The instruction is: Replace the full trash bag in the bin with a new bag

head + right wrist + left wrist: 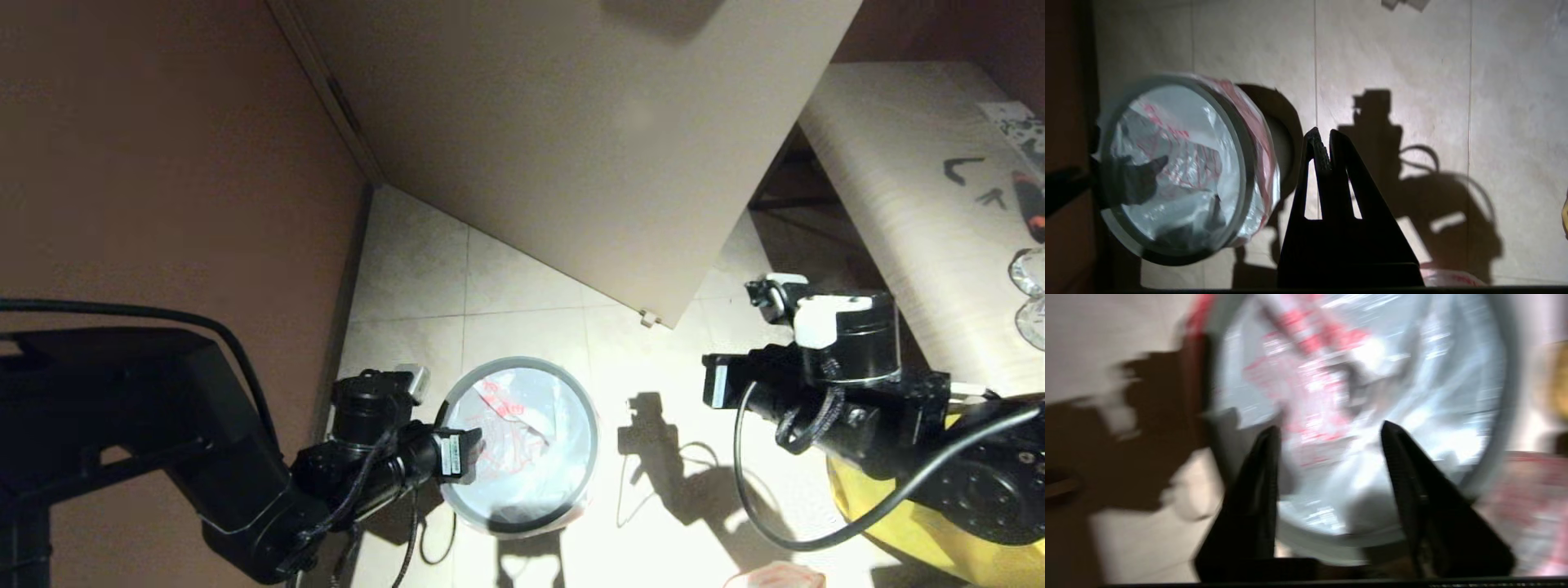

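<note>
Bin [571, 490]: round, grey rim ring, standing on the tiled floor [522, 278] near the brown wall at the scene's left, below the corner of a large beige panel [588, 147]. New bag [531, 433]: thin translucent white film with red printed marks, lining the bin's inside; the print is too creased to read as words in any view. Left claw [472, 445]: at the bin's left rim, reaching over the opening; in the left wrist view its two dark fingers [1257, 486] stand spread apart with the bag film behind the gap between them, nothing pinched that can be seen, the picture being smeared. Right claw [1323, 141]: held over bare floor to the right of the bin, well apart from it, fingers pressed together and empty. The right wrist view shows the bin's outer side, where the bag's pink-red edge [1261, 139] is folded down over the rim ring, and the shadow of the left claw falling inside the liner. The head view shows the bench [898, 188] at far right carrying small dark items, a yellow tote [898, 523] under the right arm, and a scrap of pink-white plastic [775, 576] at the near edge of the floor.
</note>
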